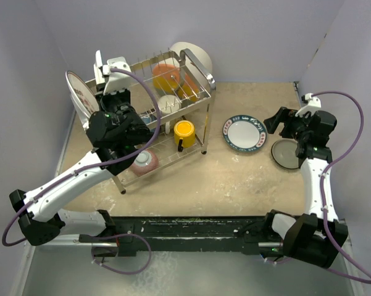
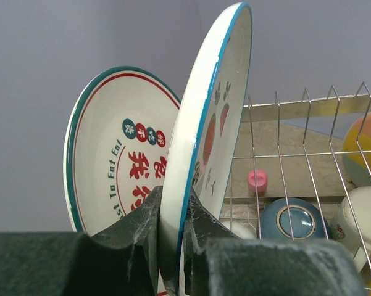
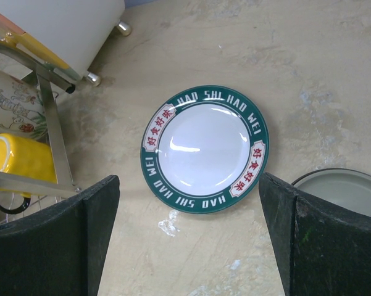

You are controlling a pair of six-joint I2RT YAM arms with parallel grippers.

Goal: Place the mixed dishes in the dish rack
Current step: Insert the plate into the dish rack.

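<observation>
A white plate (image 2: 210,142) is being held upright, rim clamped in the left gripper (image 2: 173,229), at the rack's (image 2: 296,108) left end, just beside a red-lettered plate (image 2: 120,160). The teal plate (image 3: 205,148) on the table (image 3: 333,68) is being hovered over by the right gripper (image 3: 188,206), jaws spread wide.

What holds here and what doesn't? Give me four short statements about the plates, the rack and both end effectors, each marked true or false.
1. The left end effector is shut on a teal-rimmed plate held on edge. True.
2. The right end effector grips the green-rimmed plate. False: its jaws stand open above the plate, which lies flat on the table.
3. The yellow cup sits in the dish rack. True.
4. The grey plate stands in the rack. False: it lies on the table beside the green-rimmed plate.
</observation>
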